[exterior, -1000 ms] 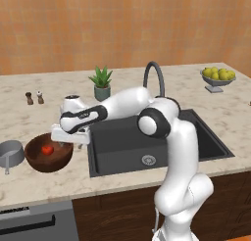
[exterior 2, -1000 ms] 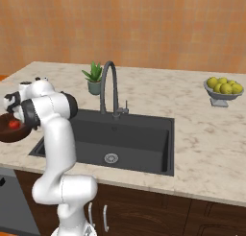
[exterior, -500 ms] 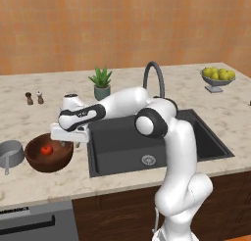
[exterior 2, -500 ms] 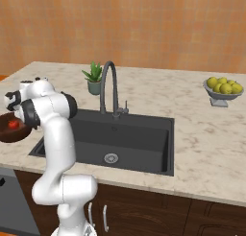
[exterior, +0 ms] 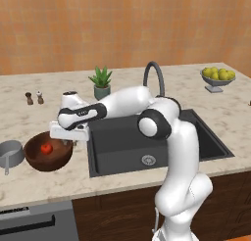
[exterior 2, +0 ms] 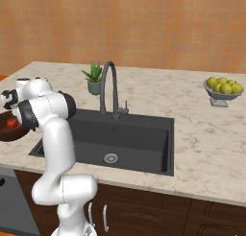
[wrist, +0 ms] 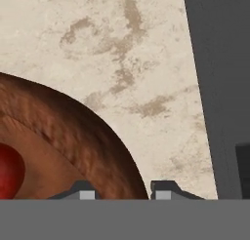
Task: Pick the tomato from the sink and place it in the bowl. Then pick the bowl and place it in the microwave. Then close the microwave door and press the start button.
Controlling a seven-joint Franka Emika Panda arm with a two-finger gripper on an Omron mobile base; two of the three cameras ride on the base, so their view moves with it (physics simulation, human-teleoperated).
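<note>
Find the tomato (exterior: 46, 148) lying inside the bowl (exterior: 49, 154), out of the sink (exterior: 147, 142), so count the first step as done. Compare with a second ago: a slight shift up and to the left in tomato and bowl, hardly any in the arm, only a drawing-in of the pincer (exterior: 68, 139) at the bowl's right rim, on the side nearest the sink. In the hand view, see the two fingertips (wrist: 87, 194) straddling the brown rim, one over the inside, one over the marble table (wrist: 146, 63) outside. Read this as the start of the second step, the grab on the bowl ahead of the carry to the microwave. Take it that the pincer (wrist: 125, 192) already clamps the wall; the bowl is just starting to rise slightly.

Hard to make out:
- Cuts off most of the bowl and all but a red sliver of the tomato (wrist: 10, 170) at the hand view's left edge.
- Hides the finger contact under the white hand in the left base view.
- Leaves just a slice of bowl (exterior 2: 6, 132) and tomato (exterior 2: 11, 123) behind the arm in the right base view.

Nearby, note the small grey pan (exterior: 11, 154) just left of the bowl.
</note>
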